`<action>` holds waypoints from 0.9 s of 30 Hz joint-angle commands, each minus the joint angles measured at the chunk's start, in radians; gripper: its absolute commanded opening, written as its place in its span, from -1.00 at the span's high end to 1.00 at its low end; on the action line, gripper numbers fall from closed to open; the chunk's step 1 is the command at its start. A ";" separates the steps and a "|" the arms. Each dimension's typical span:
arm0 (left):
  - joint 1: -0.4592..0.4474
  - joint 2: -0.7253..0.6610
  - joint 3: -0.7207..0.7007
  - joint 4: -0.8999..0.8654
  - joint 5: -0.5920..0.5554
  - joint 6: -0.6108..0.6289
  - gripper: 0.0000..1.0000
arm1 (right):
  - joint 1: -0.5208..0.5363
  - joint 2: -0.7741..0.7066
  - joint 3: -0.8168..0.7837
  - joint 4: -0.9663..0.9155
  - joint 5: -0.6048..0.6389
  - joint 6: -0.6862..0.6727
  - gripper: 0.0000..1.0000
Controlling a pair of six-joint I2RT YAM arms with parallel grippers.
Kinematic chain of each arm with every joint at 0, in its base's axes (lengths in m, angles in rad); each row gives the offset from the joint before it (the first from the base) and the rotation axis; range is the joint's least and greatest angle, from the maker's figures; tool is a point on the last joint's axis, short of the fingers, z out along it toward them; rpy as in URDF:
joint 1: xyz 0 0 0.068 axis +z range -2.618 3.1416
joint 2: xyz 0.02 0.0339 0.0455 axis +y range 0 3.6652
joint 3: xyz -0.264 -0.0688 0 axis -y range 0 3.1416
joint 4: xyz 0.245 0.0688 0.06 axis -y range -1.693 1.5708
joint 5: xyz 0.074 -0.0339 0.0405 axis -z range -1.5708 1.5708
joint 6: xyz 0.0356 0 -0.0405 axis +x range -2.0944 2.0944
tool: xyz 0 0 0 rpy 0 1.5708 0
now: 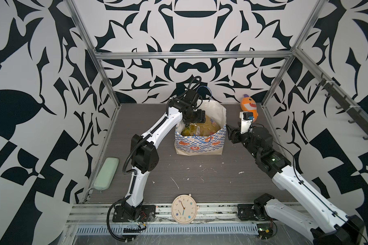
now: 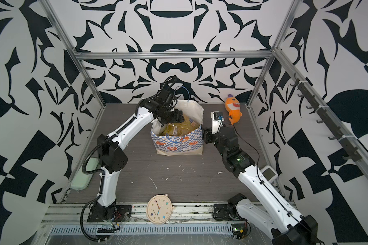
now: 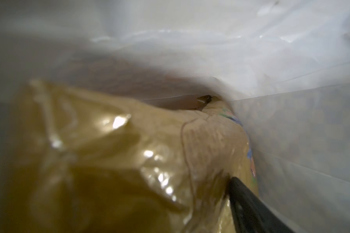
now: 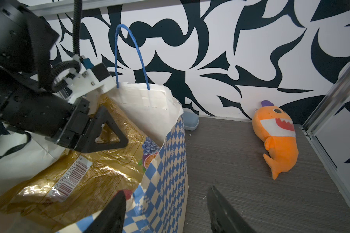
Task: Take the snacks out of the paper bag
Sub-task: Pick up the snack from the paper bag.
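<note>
Where patterned walls (image 1: 189, 31) ring the grey table (image 1: 200, 176), right tool (image 4: 166, 190) apart — left tool (image 1: 198, 121) grip unclear

Gold packet (image 3: 109, 161): rendered blurred in the left wrist view, print unreadable; what lies beneath it in the paper bag (image 1: 200, 144) is hidden. Left gripper (image 4: 117, 139): second finger concealed, grip undetermined. Grey-blue pouch (image 4: 191, 121): partly hidden behind the paper bag. Right gripper (image 4: 166, 190): cut off by the frame edge.
</note>
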 commanded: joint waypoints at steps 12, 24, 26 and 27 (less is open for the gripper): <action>0.002 -0.039 -0.095 0.164 0.058 -0.020 0.55 | 0.004 0.023 -0.003 0.036 0.048 0.006 -0.33; 0.014 -0.120 -0.163 0.297 0.117 -0.035 1.00 | 0.004 0.015 -0.023 0.047 0.106 0.005 -0.32; 0.015 -0.163 -0.203 0.353 0.126 -0.041 1.00 | 0.003 0.012 -0.032 0.055 0.112 0.013 -0.32; 0.019 -0.183 -0.224 0.386 0.138 -0.048 1.00 | 0.003 0.010 -0.035 0.060 0.113 0.016 -0.32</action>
